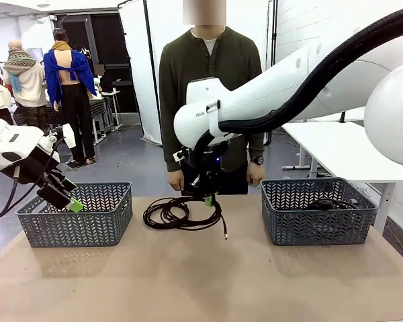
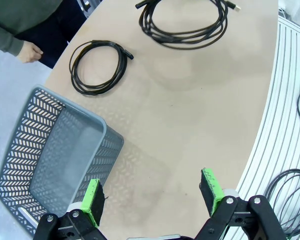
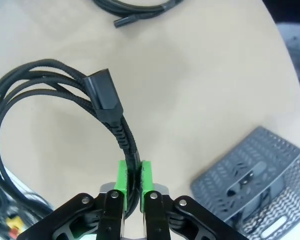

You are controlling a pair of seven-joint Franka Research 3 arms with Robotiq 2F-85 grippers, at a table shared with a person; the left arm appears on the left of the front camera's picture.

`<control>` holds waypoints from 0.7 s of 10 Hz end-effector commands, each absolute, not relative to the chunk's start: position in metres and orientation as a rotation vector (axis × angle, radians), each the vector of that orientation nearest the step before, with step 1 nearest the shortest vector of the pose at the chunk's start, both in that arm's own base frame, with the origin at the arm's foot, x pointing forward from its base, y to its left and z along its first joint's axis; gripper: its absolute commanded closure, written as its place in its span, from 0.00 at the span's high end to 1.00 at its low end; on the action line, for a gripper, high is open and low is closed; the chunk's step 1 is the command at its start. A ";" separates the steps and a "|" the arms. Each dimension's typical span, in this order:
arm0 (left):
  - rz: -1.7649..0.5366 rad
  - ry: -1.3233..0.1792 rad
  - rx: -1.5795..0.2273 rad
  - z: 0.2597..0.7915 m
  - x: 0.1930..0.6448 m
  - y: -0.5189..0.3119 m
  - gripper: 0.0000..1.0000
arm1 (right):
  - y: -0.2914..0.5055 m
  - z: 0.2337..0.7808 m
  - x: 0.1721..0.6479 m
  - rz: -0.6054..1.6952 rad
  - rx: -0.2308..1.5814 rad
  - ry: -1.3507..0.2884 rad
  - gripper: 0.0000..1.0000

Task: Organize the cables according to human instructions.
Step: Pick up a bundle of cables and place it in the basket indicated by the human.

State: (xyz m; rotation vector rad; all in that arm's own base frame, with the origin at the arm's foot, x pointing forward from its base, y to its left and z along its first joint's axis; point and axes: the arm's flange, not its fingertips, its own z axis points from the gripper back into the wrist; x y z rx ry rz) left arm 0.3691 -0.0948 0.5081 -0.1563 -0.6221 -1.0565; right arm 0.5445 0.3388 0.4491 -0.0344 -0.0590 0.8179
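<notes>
My right gripper [image 1: 208,199] reaches to the table's middle and is shut on a thick black cable [image 3: 102,95], its strands pinched between the green pads [image 3: 122,180]. That cable's coil [image 1: 183,215] hangs over the table in front of the person [image 1: 208,74]. Another cable [image 3: 135,9] lies just beyond it. From the left wrist, a small coil [image 2: 97,67] and a larger coil [image 2: 185,25] appear apart. One more cable [image 1: 326,203] sits inside the right basket [image 1: 319,225]. My left gripper [image 1: 70,201] hangs open beside the left basket [image 1: 77,221], nothing between its fingers [image 2: 92,200].
The person's hands [image 1: 175,180] hang at the table's far edge; one hand [image 2: 30,52] is close to the small coil. The left basket [image 2: 55,155] holds nothing. A white table [image 1: 349,144] stands behind on the right. The near tabletop [image 1: 201,282] is bare.
</notes>
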 end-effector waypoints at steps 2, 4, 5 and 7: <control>-1.064 -0.628 -0.177 0.508 0.370 -0.092 1.00 | 0.317 0.457 0.550 0.958 0.013 0.003 0.00; -1.064 -0.628 -0.177 0.508 0.370 -0.092 1.00 | 0.314 0.458 0.548 0.958 -0.011 0.016 0.00; -1.064 -0.628 -0.177 0.508 0.370 -0.092 1.00 | 0.317 0.451 0.551 0.952 -0.014 -0.013 0.00; -1.064 -0.628 -0.177 0.508 0.370 -0.092 1.00 | 0.317 0.451 0.551 0.952 -0.014 -0.013 0.00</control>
